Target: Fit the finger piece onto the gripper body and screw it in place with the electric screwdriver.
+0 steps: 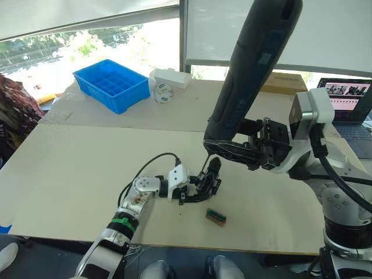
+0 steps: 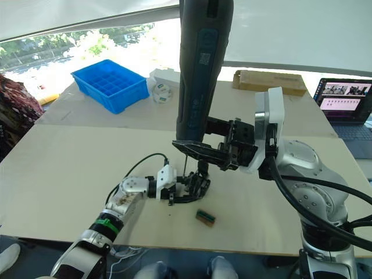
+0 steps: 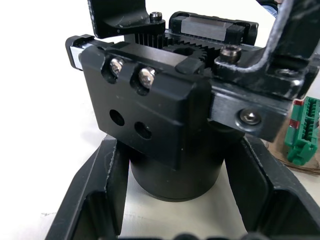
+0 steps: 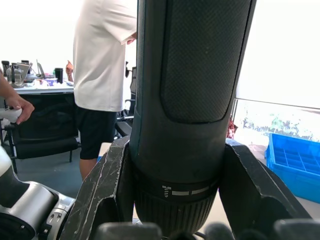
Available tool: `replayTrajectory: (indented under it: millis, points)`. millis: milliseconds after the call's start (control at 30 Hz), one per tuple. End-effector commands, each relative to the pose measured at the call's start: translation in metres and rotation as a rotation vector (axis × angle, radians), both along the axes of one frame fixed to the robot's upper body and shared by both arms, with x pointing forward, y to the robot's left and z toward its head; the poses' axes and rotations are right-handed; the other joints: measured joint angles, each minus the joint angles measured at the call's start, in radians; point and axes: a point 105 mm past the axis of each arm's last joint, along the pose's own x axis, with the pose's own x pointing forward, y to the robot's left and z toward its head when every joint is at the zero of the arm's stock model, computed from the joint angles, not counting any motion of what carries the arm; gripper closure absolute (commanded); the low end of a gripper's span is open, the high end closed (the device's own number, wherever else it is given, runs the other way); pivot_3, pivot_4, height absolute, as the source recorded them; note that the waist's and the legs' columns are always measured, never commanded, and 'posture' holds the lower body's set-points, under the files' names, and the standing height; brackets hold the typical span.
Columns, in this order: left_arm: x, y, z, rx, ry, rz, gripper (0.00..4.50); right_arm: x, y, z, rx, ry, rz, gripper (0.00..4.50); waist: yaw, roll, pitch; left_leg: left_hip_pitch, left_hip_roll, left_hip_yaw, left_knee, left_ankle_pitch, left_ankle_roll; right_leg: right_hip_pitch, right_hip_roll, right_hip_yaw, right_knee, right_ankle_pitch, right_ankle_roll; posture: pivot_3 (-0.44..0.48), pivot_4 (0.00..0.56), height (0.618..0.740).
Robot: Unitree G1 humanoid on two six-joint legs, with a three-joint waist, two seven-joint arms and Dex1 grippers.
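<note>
The black gripper body [image 1: 207, 182] sits on the table, its round base clamped between the fingers [image 3: 95, 200] of my left gripper [image 1: 200, 187], which is shut on it. A pointed black finger [image 1: 214, 165] stands up from the body; I cannot tell whether it is the finger piece. My right gripper [image 1: 235, 152] is shut on the lower end of the electric screwdriver [image 1: 256, 58], held nearly upright. Its thin bit [image 2: 185, 165] points down at the top of the body. Two screw heads [image 3: 131, 71] and two empty holes show on one block of the body.
A small green-and-tan block [image 1: 215, 216] lies just in front of the body. At the back stand a blue compartment bin [image 1: 113, 84], a white box [image 1: 171, 77], a tape roll [image 1: 163, 93] and a cardboard box [image 2: 270, 81]. A laptop [image 1: 349, 99] sits far right. A person [image 4: 105, 60] stands beyond.
</note>
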Motion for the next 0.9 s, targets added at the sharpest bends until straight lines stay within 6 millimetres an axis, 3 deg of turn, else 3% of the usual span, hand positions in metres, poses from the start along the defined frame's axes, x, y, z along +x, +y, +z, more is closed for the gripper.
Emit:
replayTrajectory:
  millis: [33, 67, 100, 167, 200, 367, 600, 867, 900]
  points:
    - [-0.001, 0.001, -0.006, -0.010, 0.026, 0.025, 2.22, -0.011, -0.004, 0.013, 0.027, -0.065, 0.000, 2.56, 0.000, 0.000, 0.000, 0.000, 0.000, 0.000, 0.000, 0.000, 0.000, 0.000, 0.000, 0.000, 0.000, 0.000, 0.000, 0.000, 0.150, 0.740]
    - [-0.002, 0.002, -0.006, -0.015, 0.026, 0.028, 2.22, -0.011, -0.004, 0.013, 0.028, -0.064, 0.000, 2.56, -0.001, 0.000, 0.000, 0.000, 0.000, 0.000, 0.000, 0.000, 0.000, 0.000, 0.000, 0.000, 0.000, 0.000, 0.000, 0.000, 0.150, 0.740]
    - [-0.003, 0.003, -0.005, -0.024, 0.037, 0.033, 1.18, -0.011, -0.004, 0.013, 0.028, -0.062, 0.001, 2.56, -0.001, 0.000, 0.000, 0.000, 0.000, 0.000, 0.000, 0.000, 0.001, 0.001, 0.000, 0.000, 0.000, 0.000, 0.000, 0.000, 0.150, 0.740]
    - [-0.003, 0.004, -0.003, -0.034, 0.024, 0.048, 0.25, -0.012, -0.003, 0.013, 0.029, -0.059, 0.004, 2.56, -0.002, 0.000, 0.000, 0.000, 0.000, 0.000, 0.000, 0.000, 0.001, 0.000, 0.000, 0.000, 0.000, 0.000, 0.000, 0.000, 0.150, 0.740]
    - [-0.003, 0.005, -0.002, -0.035, 0.019, 0.053, 0.04, -0.012, -0.003, 0.012, 0.029, -0.058, 0.004, 2.56, -0.002, 0.000, 0.000, 0.000, 0.000, 0.000, 0.000, 0.000, 0.001, 0.000, 0.000, 0.000, 0.000, 0.000, 0.000, 0.000, 0.150, 0.740]
    - [-0.005, 0.014, -0.005, -0.037, 0.034, 0.145, 0.04, -0.012, -0.003, 0.012, 0.025, -0.054, 0.014, 2.56, -0.007, 0.000, 0.000, 0.000, 0.000, 0.000, 0.000, 0.000, 0.001, 0.000, 0.000, 0.000, 0.000, 0.000, 0.000, 0.000, 0.150, 0.740]
    - [-0.018, 0.004, -0.007, -0.035, 0.060, 0.163, 0.04, -0.012, -0.002, 0.010, 0.026, -0.049, 0.014, 2.56, -0.006, 0.000, 0.000, 0.000, 0.000, 0.000, 0.000, 0.000, 0.001, 0.000, 0.000, 0.000, 0.000, 0.000, 0.000, 0.000, 0.150, 0.740]
    - [-0.018, 0.002, -0.013, -0.001, 0.054, 0.182, 0.04, -0.011, -0.002, 0.008, 0.019, -0.048, 0.016, 2.56, -0.002, 0.000, 0.000, 0.000, 0.000, 0.000, 0.000, 0.000, 0.001, 0.000, 0.000, 0.000, 0.000, 0.000, 0.000, 0.000, 0.150, 0.740]
    - [-0.018, 0.002, -0.014, 0.002, 0.059, 0.184, 0.26, -0.011, -0.002, 0.008, 0.018, -0.049, 0.016, 2.56, -0.001, 0.000, 0.000, 0.000, 0.000, 0.000, 0.000, 0.000, 0.001, 0.000, -0.001, 0.000, 0.000, 0.000, 0.000, 0.000, 0.150, 0.740]
